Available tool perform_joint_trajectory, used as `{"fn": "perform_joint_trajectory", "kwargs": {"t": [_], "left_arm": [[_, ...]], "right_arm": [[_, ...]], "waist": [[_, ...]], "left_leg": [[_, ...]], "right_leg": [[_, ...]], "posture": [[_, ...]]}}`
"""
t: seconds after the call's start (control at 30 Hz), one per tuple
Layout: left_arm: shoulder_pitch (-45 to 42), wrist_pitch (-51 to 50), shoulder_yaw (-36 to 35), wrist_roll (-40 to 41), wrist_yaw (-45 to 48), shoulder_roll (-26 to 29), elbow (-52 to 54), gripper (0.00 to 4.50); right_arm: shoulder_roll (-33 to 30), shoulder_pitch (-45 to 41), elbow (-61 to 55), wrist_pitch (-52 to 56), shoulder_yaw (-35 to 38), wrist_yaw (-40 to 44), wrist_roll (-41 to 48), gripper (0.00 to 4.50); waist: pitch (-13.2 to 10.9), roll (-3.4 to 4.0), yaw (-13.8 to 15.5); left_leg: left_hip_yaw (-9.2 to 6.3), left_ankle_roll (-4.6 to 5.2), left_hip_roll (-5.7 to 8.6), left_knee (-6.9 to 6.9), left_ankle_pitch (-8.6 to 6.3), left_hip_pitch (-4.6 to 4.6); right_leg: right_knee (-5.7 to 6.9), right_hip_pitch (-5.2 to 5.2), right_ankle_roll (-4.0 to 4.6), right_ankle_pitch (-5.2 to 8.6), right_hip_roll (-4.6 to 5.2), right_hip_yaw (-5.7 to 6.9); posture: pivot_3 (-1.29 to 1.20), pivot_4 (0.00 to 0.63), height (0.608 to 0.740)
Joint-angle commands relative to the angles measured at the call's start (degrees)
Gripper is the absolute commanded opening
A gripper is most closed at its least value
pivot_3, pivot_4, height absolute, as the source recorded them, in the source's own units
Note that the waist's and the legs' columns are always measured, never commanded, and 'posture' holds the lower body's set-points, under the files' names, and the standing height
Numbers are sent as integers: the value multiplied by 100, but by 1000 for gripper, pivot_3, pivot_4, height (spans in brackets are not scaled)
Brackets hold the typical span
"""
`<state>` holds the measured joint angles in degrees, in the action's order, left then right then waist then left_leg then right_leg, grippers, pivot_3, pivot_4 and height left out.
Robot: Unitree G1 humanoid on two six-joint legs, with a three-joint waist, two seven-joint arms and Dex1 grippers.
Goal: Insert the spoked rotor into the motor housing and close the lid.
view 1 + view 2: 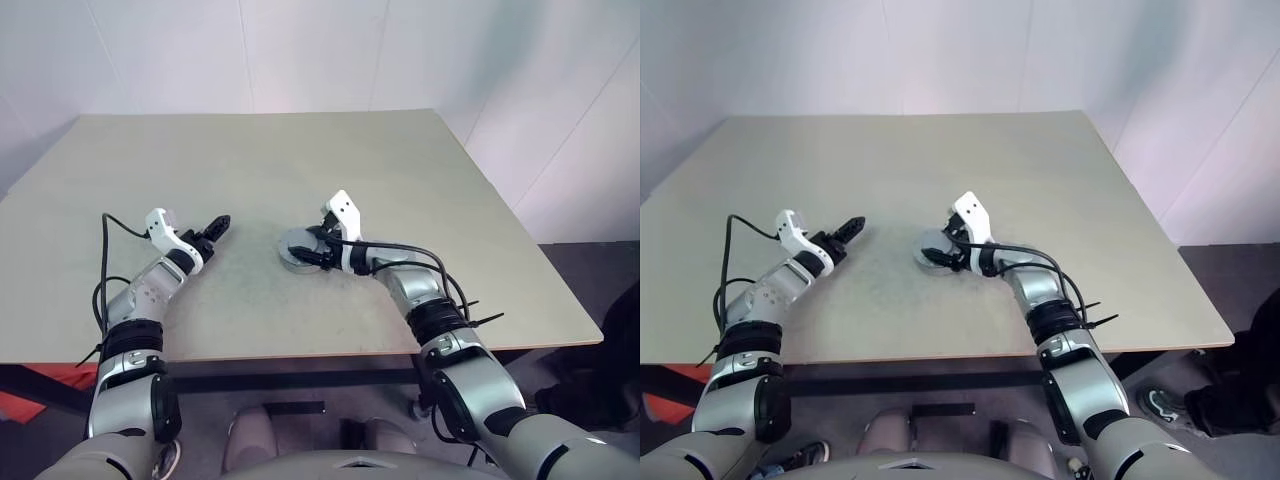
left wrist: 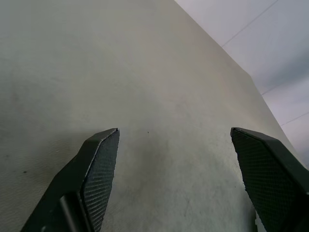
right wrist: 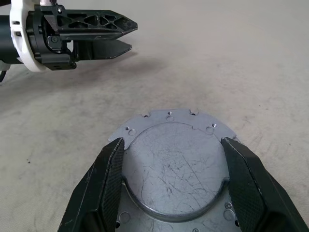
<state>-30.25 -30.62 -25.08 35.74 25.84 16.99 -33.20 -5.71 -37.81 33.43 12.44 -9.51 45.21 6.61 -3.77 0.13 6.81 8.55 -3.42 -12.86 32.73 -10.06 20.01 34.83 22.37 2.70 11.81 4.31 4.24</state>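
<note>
The lid (image 3: 174, 166), a flat grey disc with a notched edge and a raised round middle, lies on the table (image 1: 300, 160) near its centre. My right gripper (image 3: 172, 140) reaches over it from the right, one finger pad against each side of the raised middle. A darker band shows under the lid's (image 1: 293, 247) near edge; I cannot tell whether that is the motor housing. The spoked rotor is out of view. My left gripper (image 1: 218, 228) hovers open over bare table to the left of the lid, with nothing between its fingers (image 2: 101, 164).
The tan table runs wide around both arms, with its front edge (image 1: 300, 355) close below them. White walls stand behind and to the right. The left gripper (image 3: 123, 34) points past the lid from a short way off.
</note>
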Motion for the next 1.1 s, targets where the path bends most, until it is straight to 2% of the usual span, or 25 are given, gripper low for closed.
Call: {"fn": "perform_joint_trajectory", "kwargs": {"t": [0.03, 0.6, 1.1], "left_arm": [[-64, 20, -7, 19, 36, 28, 189, 3927], [-17, 39, -37, 19, 9, 15, 191, 3927], [20, 29, -28, 24, 10, -2, 221, 3927]], "right_arm": [[-56, -123, -397, -50, 106, 3, 88, 3062], [-181, -35, -168, -149, -186, -53, -291, 3062], [-213, 51, -197, -48, -164, 70, -220, 3062]], "waist": [[0, 0, 1], [0, 0, 7], [0, 0, 13]], "left_leg": [[0, 0, 0, -1, 0, 2], [0, 1, 2, -6, 0, 8], [0, 1, 2, -7, -1, 8]], "right_leg": [[0, 2, 0, 0, 0, 0], [-4, 6, 2, 0, 0, 0], [-5, 5, 2, 0, 1, 0]], "posture": [[0, 0, 740], [0, 0, 740], [0, 0, 740]]}}
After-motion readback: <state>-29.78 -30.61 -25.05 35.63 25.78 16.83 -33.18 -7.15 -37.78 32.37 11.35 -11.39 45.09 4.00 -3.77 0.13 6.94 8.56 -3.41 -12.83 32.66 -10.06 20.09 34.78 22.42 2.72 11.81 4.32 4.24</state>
